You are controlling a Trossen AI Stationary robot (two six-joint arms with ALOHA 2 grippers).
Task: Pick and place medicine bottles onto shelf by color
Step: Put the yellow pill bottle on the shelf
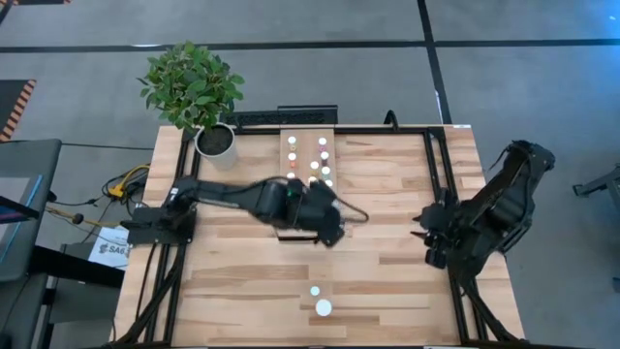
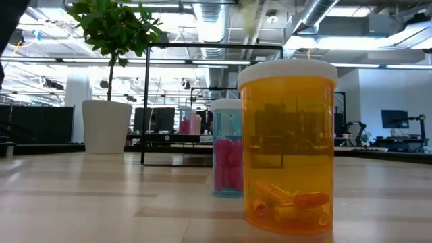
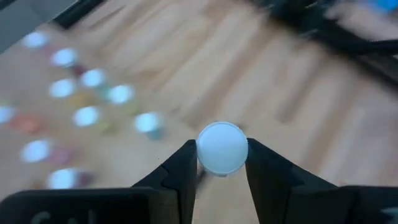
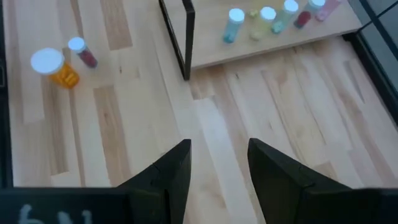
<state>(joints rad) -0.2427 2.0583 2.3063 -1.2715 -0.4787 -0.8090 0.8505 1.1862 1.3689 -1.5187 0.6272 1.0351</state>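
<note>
We record a light wooden table (image 1: 242, 281) on a grey floor, with an open office hall behind it in the low view.

Left to right, seen from above:

- Potted plant (image 1: 194, 87) in a white pot, at the table's far left corner.
- Left gripper (image 3: 219, 177), reaching over the near end of the shelf. Its jaws are shut on a bottle with a white cap (image 3: 222, 147) (body colour not visible to us); the bottle's long axis runs along the wrist camera's line of sight, cap facing the camera.
- Shelf (image 1: 308, 131), a narrow plank whose long axis runs from the table's far edge towards the middle. Small bottles (image 1: 322, 155) stand upright on it, white caps up, in rows.
- Two bottles near the front edge: a large orange bottle (image 2: 289, 145) holding orange capsules, and a slimmer teal bottle (image 2: 228, 148) with pink contents just beside it. Both stand upright.
- Right gripper (image 4: 214, 168), at the table's right side, jaws partly apart and holding nothing.

We can read no labels or writing on any bottle.
</note>
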